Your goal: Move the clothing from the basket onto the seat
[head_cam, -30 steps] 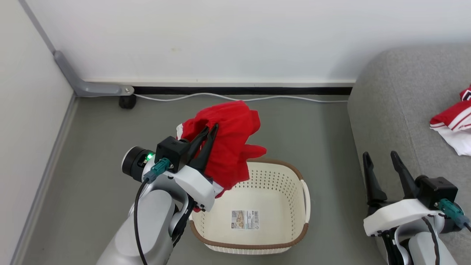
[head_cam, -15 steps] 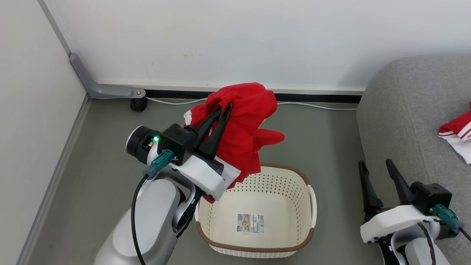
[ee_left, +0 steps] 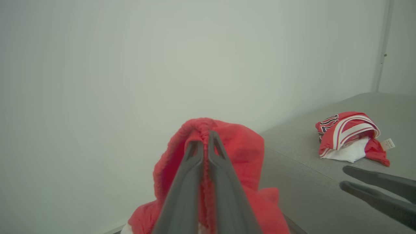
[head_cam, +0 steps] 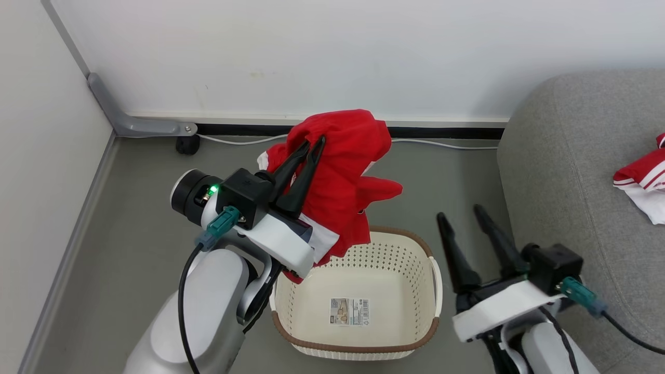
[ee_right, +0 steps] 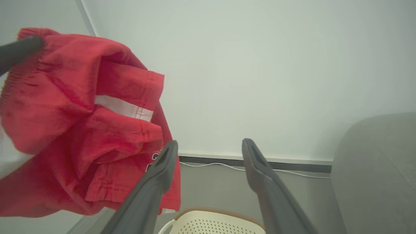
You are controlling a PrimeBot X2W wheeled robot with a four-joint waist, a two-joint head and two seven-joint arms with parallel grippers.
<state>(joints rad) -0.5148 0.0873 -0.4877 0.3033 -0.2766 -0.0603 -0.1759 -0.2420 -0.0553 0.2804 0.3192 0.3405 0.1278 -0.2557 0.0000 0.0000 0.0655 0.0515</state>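
Note:
My left gripper (head_cam: 313, 143) is shut on a bunched red piece of clothing (head_cam: 345, 182), held up above the far left rim of the cream basket (head_cam: 431, 291). In the left wrist view the fingers (ee_left: 191, 169) pinch the red fabric (ee_left: 240, 146). The basket holds just its paper label (head_cam: 350, 310). My right gripper (head_cam: 460, 213) stands open with nothing in it, between the basket and the grey seat (head_cam: 571, 171). Another red and white garment (head_cam: 641, 182) lies on the seat, also seen as a garment (ee_left: 349, 138) from the left wrist.
A white wall with a dark baseboard (head_cam: 441, 132) and a white cable (head_cam: 441, 145) runs behind the basket. A grey bracket with a black caster (head_cam: 184, 144) sits in the left corner. Grey floor surrounds the basket.
My right gripper has swung left toward the basket, still open. The left gripper keeps the red clothing raised; it rose a little over the second. The camera has shifted slightly.

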